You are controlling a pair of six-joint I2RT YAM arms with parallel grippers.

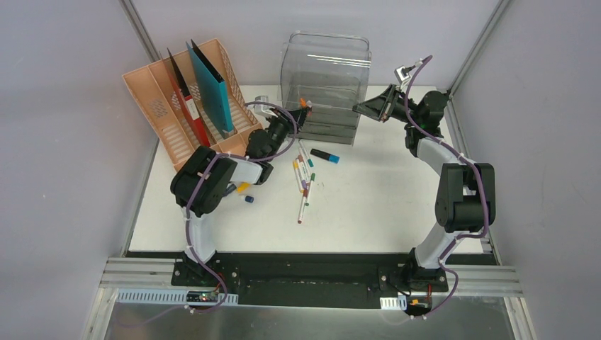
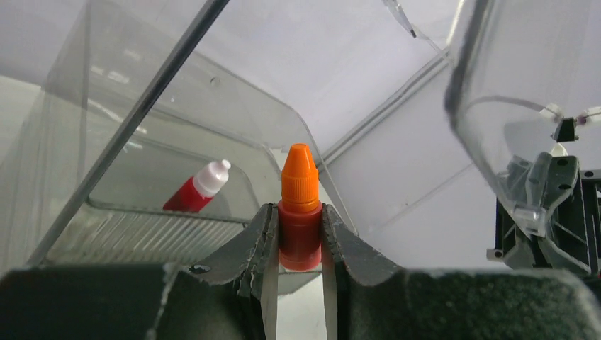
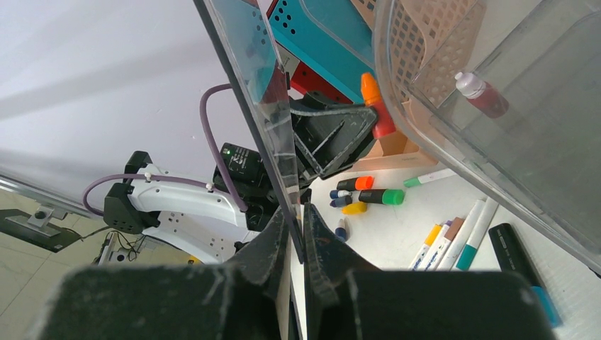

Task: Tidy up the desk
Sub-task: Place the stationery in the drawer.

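Note:
The white desk (image 1: 397,205) carries a clear grey drawer box (image 1: 326,71) at the back. My left gripper (image 1: 301,112) is at the box's left front, shut on a small red bottle with an orange cap (image 2: 299,191), which stands upright between the jaws (image 2: 300,223). A second red bottle with a white cap (image 2: 200,188) lies inside the clear drawer. My right gripper (image 1: 363,108) is at the box's right side. In the right wrist view it (image 3: 298,216) is shut on a thin clear plastic drawer panel (image 3: 248,92).
A peach file rack (image 1: 159,106) at the back left holds a teal folder (image 1: 212,88) and a red folder (image 1: 186,99). Several pens (image 1: 305,177) and a blue-capped black marker (image 1: 324,155) lie mid-desk. Small yellow (image 1: 243,188) and blue (image 1: 249,200) bits lie by the left arm.

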